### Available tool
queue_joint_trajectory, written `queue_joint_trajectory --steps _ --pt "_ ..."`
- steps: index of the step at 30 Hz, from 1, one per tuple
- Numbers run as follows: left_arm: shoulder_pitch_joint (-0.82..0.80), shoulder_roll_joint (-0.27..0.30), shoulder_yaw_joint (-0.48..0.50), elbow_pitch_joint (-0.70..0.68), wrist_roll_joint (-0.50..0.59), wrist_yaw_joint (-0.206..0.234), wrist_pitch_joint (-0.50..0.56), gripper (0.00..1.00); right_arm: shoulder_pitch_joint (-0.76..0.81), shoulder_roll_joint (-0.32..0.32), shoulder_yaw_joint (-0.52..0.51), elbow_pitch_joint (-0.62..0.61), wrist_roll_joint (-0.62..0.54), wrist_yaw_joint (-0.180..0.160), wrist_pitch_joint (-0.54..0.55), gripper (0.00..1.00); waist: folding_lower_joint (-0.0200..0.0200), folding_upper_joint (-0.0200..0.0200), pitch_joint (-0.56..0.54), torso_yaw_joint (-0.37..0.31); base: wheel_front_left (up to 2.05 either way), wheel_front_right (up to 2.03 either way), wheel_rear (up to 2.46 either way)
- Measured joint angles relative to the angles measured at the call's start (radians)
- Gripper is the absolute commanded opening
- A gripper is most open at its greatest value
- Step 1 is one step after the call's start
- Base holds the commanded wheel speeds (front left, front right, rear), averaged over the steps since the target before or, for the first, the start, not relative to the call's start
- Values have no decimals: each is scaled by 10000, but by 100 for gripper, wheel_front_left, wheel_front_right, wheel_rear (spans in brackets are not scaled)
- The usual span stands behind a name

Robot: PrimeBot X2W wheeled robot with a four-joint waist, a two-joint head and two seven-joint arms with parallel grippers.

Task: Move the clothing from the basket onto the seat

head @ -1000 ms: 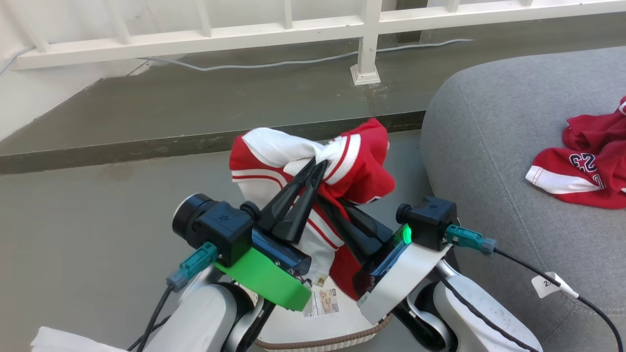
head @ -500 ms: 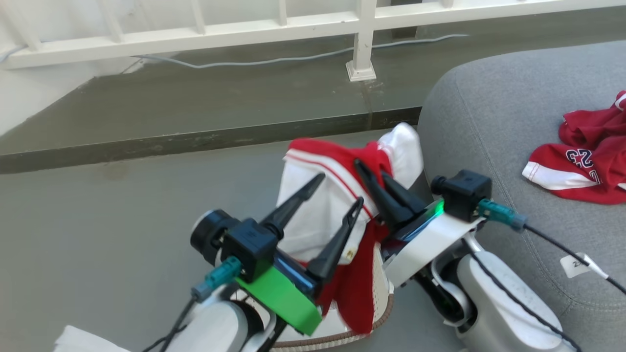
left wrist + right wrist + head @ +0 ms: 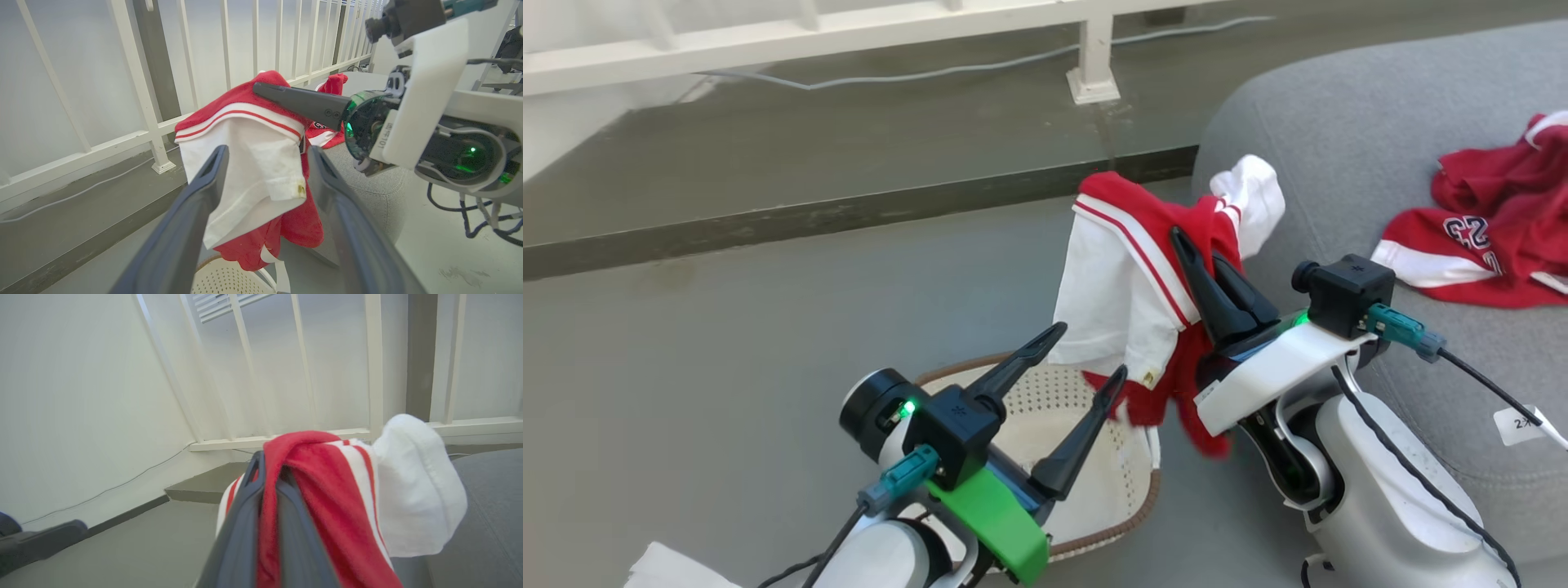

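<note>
1. While pinched in the right gripper [image 3: 1196,245], the red-and-white garment [image 3: 1127,278] hangs in the air between basket and seat. Its white panel faces left, its red body with white stripes is draped over the jaws, and a white cuff sticks up toward the seat's rounded edge.
2. Right gripper: jaws closed tight on a fold of the red cloth, which is clamped between the two fingers. The fingers point up and away from the robot.
3. Left gripper [image 3: 1089,349]: jaws spread wide, gripping nothing. It is poised above the basket, lower than the hanging garment and to its left. In the left wrist view the white panel shows between its fingers.
4. Basket [image 3: 1054,392]: cream, perforated, with a brown woven-look rim. It stands on the floor beneath the left gripper, near the seat's front. The garment's red hem hangs over its right side; whether they touch cannot be told.
5. Seat [image 3: 1339,122]: grey upholstered cushion at the right.
6. Red lettered garment [image 3: 1486,237]: crumpled on the seat, well apart from both grippers. Dark numerals and a white hem show.
7. Floor [image 3: 727,351]: grey, with a raised step [image 3: 849,212] behind it.
8. Railing [image 3: 849,33]: white, along the far side, with a pale cable [image 3: 931,75] lying at its foot.
</note>
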Motion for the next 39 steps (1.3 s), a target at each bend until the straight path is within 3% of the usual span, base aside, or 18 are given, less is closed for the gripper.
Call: queue_joint_trajectory --steps 28,39 --pt "6 439 -140 -299 495 -13 587 100 -81 -207 -1390 652 462 -502 -836 0 0 0 1315 -2283 0 0 0" --pt "-310 468 -382 -313 566 -86 796 100 -1080 -314 -2194 673 577 -562 -1076 0 0 0 1818 -2946 0 0 0"
